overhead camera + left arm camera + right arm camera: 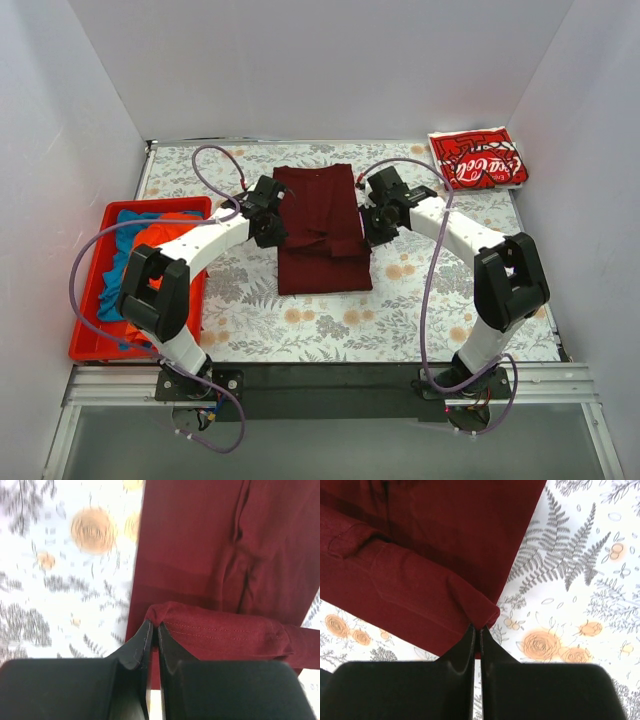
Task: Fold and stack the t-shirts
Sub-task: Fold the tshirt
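The dark maroon t-shirt (320, 228) lies as a long folded strip in the middle of the floral table. My left gripper (272, 228) is shut on its left edge; in the left wrist view (154, 626) it pinches a raised fold of maroon cloth (225, 635). My right gripper (372, 232) is shut on the right edge; the right wrist view (477, 628) shows the cloth corner (480, 612) pinched between the fingertips. The red Coca-Cola t-shirt (478, 158) lies folded at the back right. The orange t-shirt (158, 235) and the blue t-shirt (120, 265) sit in the bin.
A red plastic bin (90, 340) stands at the left edge of the table, beside the left arm. White walls close the table on three sides. The floral table cover (330, 325) stretches in front of the maroon shirt.
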Available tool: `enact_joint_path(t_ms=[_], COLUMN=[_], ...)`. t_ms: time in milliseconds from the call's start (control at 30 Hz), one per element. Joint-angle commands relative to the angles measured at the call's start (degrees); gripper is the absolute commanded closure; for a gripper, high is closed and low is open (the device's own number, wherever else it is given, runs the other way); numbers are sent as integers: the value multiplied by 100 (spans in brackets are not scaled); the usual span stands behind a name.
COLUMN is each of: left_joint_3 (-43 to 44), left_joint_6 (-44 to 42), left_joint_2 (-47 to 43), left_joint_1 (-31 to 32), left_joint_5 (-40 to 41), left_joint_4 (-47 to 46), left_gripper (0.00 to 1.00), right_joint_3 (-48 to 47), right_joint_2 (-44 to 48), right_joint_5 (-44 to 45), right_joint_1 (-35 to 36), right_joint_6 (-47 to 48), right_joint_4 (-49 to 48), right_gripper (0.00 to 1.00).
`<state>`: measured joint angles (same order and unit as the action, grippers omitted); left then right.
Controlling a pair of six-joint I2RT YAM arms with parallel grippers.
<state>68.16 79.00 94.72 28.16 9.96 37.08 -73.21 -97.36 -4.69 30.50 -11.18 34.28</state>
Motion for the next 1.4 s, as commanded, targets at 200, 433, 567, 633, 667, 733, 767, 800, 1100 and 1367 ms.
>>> enact_joint_path(t_ms=[200, 433, 567, 633, 667, 733, 767, 800, 1100, 1367], left_joint_3=[602, 611, 593, 602, 602, 611, 619, 628, 444, -355], left_joint_6=[-509, -430, -298, -245, -201, -157, -131, -122, -8, 475], left_joint_2=[416, 829, 1031, 1092, 1110, 1163, 1172, 1163, 532, -726], left_joint_1=[-285, -382, -408, -408, -408, -408, -408, -408, -408, 162], left_joint_5=[331, 340, 349, 358, 375, 446, 455, 463, 587, 665], left_joint_4=[-420, -535, -614, -658, -667, -685, -702, -702, -667, -676], left_gripper=[100, 100, 100, 99, 95, 92, 92, 91, 52, 52], right_joint_3=[-834, -1081, -1134, -1134, -1143, -1143, -1134, -1143, -1020, 15], right_joint_2=[-652, -1118, -1311, -1373, -1408, -1417, -1426, -1426, -1031, 154], right_joint_5=[-190, -322, -375, -384, -410, -428, -454, -454, -507, 100], right_joint_1=[-317, -492, -536, -545, -554, -554, -563, -554, -545, -326], right_joint_6=[265, 318, 336, 327, 336, 318, 318, 318, 239, 2], right_joint_4=[-53, -202, -334, -378, -431, -484, -519, -545, -554, -1045], right_gripper=[99, 99, 99, 99, 99, 99, 99, 99, 61, 60])
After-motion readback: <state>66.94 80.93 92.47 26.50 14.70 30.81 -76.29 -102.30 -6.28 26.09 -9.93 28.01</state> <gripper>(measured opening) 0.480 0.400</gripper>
